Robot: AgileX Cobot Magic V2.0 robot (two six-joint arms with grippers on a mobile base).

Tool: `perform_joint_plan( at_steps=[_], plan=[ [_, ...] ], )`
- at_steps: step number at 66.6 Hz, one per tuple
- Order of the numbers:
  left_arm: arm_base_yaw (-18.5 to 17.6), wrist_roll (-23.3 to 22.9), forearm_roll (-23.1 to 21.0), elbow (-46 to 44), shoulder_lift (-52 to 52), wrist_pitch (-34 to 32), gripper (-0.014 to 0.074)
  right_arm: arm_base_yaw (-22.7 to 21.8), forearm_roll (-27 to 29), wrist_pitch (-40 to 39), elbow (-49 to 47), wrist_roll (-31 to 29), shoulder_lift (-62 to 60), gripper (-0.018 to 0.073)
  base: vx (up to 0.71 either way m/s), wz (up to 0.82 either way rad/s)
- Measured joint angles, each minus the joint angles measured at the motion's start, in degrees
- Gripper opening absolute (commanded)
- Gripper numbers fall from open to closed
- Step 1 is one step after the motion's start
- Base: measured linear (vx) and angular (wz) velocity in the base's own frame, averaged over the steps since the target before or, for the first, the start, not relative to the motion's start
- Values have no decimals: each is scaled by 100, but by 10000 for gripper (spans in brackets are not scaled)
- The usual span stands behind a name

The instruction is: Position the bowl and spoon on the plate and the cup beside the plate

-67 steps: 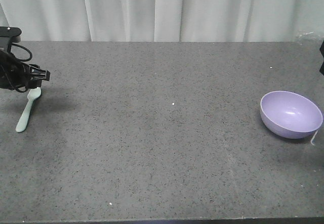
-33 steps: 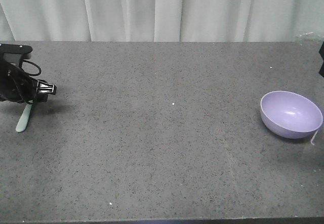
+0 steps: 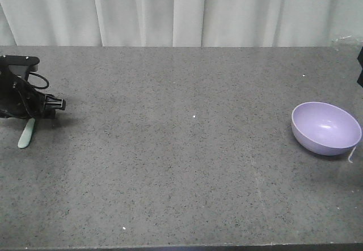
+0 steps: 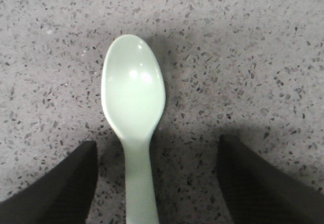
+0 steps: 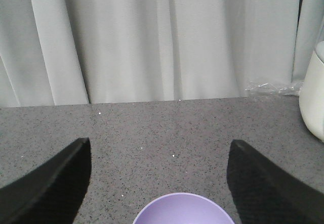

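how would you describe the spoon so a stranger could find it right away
On the grey speckled table, look to the far left side in the front view, where the black left gripper hangs open. The spoon lies flat beneath it, its handle running between the fingers. It is pale mint green and slim, unlike the round lavender bowl at the table's far right.

My left arm (image 3: 17,95) sits low, and my left gripper (image 4: 156,150) has its two dark fingers (image 4: 61,188) spread wide apart. My right gripper (image 5: 159,150) faces forward, level, with its jaws just as wide.
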Motion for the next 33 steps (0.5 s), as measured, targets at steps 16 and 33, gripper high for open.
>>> perform_joint_plan(
  at_steps=[16,33],
  plan=[
    [-51,-7,-118,-53,74,67,1,0,0,55,0,0,0,549,0,0],
    [-53,38,-83,-63,83,119,-8,0,0,98,0,0,0,549,0,0]
  ],
)
